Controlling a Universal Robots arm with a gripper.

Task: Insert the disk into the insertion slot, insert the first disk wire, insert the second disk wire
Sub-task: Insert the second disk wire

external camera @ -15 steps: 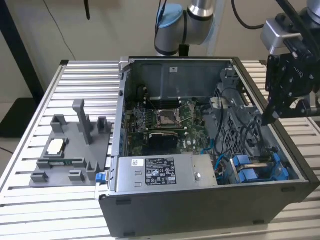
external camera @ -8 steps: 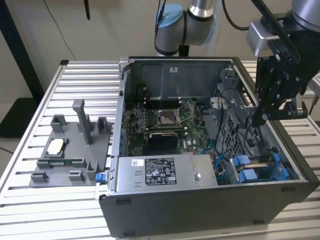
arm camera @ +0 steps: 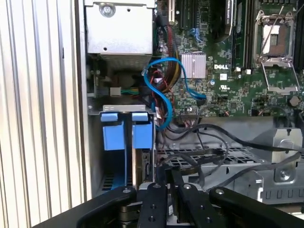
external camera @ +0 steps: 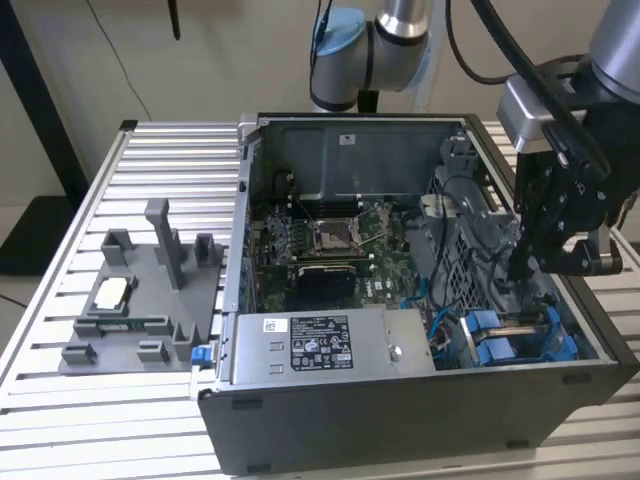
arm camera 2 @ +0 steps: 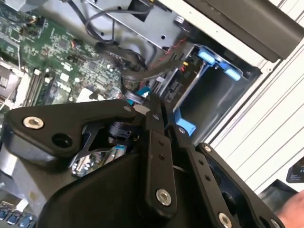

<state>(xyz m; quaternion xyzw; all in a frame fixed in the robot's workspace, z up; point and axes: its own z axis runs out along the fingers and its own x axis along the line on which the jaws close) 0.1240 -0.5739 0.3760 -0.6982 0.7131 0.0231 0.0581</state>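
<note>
motherboard (external camera: 330, 240) | power-supply box (external camera: 320, 345) | blue cable (arm camera: 164, 95) | grey fixture (external camera: 150, 300) on slatted table (external camera: 40, 420)

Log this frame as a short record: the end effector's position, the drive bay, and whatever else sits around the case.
insertion slot: grey bay with two blue tabs, in the case corner at the exterior view's right
end effector: reaching into the open case, close to the insertion slot
disk: cannot tell whether seated
blue cable: loops beside the bay
power supply box: along the case wall nearest the exterior camera
grey fixture tray: on the slatted table, to the exterior view's left of the case
</note>
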